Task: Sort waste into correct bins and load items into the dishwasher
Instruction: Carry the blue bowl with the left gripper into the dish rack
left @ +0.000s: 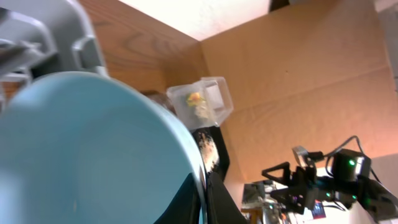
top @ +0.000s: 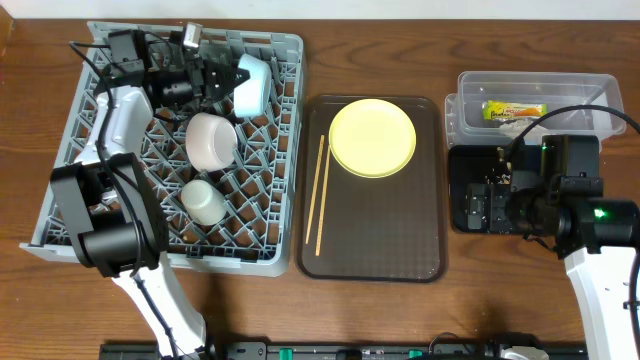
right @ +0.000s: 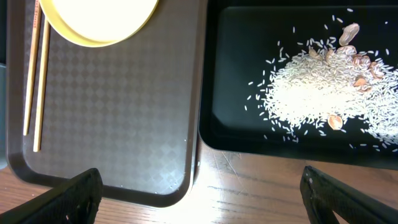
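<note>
My left gripper (top: 238, 80) is shut on the rim of the light blue bowl (top: 253, 88) at the back of the grey dish rack (top: 285, 150); the bowl fills the left wrist view (left: 93, 149), fingers (left: 204, 199) pinching its rim. The pink-white bowl (top: 211, 140) and white cup (top: 204, 201) stand in the rack. The yellow plate (top: 372, 137) and two chopsticks (top: 319, 195) lie on the brown tray (top: 400, 240). My right gripper (right: 199, 193) is open over the black tray (right: 236, 124), which holds rice scraps (right: 317, 93). The clear tub (top: 470, 100) holds the wrapper (top: 514, 110) and paper scrap (top: 515, 126).
The brown serving tray's right edge lies right against the black tray (top: 458, 190). The plate (right: 99, 18) and chopsticks (right: 34, 74) show in the right wrist view.
</note>
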